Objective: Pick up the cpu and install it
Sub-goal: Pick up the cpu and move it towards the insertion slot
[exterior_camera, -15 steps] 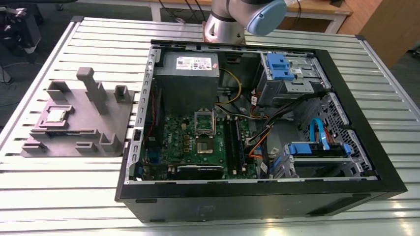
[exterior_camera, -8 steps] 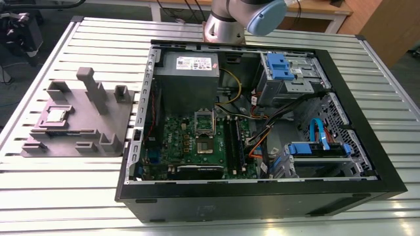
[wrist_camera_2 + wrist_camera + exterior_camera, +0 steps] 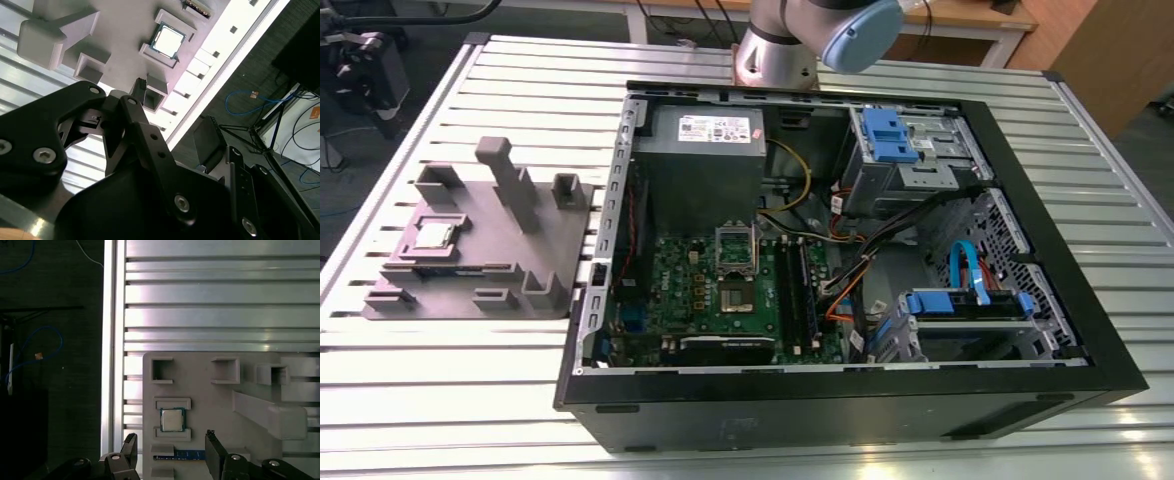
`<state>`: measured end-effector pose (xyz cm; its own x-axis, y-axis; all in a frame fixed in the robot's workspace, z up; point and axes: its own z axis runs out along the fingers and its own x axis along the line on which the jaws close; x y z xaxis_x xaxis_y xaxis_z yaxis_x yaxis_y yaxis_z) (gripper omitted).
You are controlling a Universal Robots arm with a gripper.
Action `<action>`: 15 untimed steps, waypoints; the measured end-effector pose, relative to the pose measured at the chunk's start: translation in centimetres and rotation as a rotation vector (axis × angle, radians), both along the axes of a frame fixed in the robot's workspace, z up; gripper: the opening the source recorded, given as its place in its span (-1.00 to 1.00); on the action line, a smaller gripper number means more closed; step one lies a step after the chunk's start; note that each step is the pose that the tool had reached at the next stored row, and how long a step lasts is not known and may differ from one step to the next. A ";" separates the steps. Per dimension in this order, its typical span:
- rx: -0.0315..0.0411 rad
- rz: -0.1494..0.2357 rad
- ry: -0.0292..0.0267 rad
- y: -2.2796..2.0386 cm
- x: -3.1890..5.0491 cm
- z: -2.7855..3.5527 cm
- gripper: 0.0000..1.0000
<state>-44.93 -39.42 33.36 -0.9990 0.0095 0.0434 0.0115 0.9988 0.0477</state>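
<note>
Jaws are standing spread wide and gripping nothing, showing in the first wrist view as two dark tips w/ an open gap; the cpu is sitting just ahead of that gap, roughly centred on it and apart from both tips; it is lying flat, silver top up, in a shallow pocket of the grey plastic fixture, w/ low raised lips on two sides; a blue-edged strip on the fixture is showing between the jaws, nearer them than the cpu; the fixture is resting on the slatted metal worktop, which is stretching on beyond the jaws; in the exterior view the cpu is lying on the fixture, well apart from the open pc case; inside the case the motherboard socket is showing a dark centre
</note>
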 end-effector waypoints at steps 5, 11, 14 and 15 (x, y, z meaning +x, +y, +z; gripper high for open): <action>0.0000 0.000 0.0000 0.00 0.00 -0.01 0.29; 0.0016 0.003 -0.0001 -0.08 -0.01 -0.20 0.29; 0.0053 0.011 -0.0003 -0.23 -0.06 -0.48 0.29; 0.0056 0.011 -0.0003 -0.24 -0.07 -0.58 0.29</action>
<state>-45.00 -39.65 32.78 -0.9991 -0.0022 0.0432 0.0001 0.9986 0.0534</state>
